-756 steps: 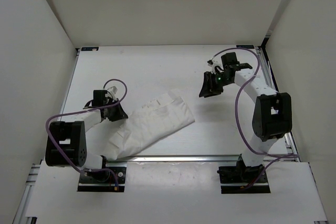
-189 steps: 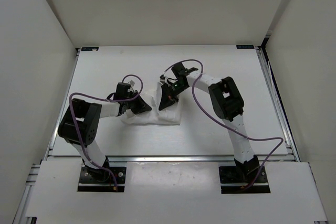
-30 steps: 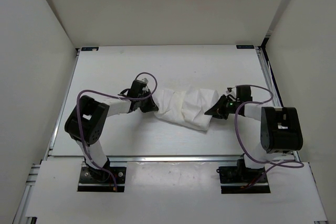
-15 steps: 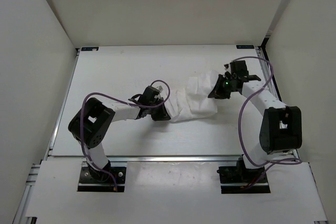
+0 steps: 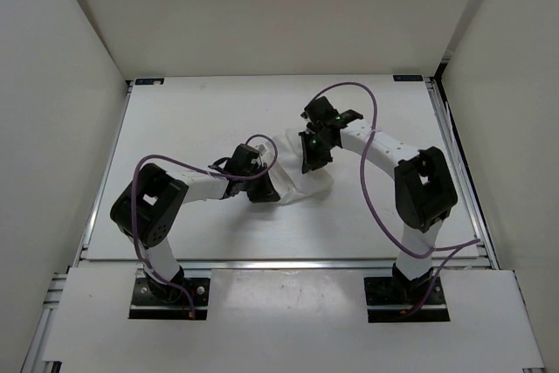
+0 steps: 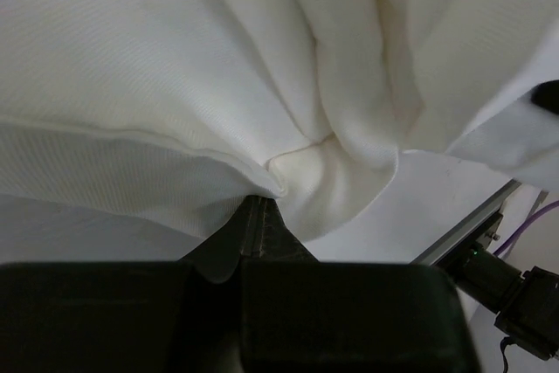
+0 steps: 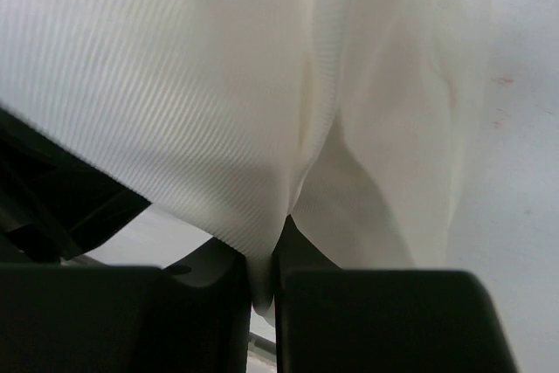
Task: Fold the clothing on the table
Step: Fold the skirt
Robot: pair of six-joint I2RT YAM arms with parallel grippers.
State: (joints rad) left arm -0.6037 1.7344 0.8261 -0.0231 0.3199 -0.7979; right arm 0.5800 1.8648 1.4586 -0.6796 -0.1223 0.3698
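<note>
The clothing [image 5: 295, 179] is a white ribbed garment, bunched into a small heap near the middle of the table [image 5: 192, 120]. My left gripper [image 5: 262, 188] sits low at the heap's left edge, shut on a gathered fold. In the left wrist view, the clothing [image 6: 218, 58] spreads out from the tip of the left gripper [image 6: 259, 202]. My right gripper [image 5: 309, 156] hangs over the heap's upper right part, shut on an edge of it. In the right wrist view, the clothing [image 7: 201, 85] drapes over the right gripper [image 7: 264, 261], with a thin layer pinched between its fingers.
An aluminium rail [image 5: 306, 263] runs along the table's near edge, and white walls close in the other three sides. Purple cables loop over both arms. The right arm's dark body [image 6: 524, 299] and the rail show at the left wrist view's lower right.
My right gripper has swung left toward the left gripper, carrying the clothing's right end over the rest. The heap is now shorter and more bunched. The left gripper has moved in toward the right one.
</note>
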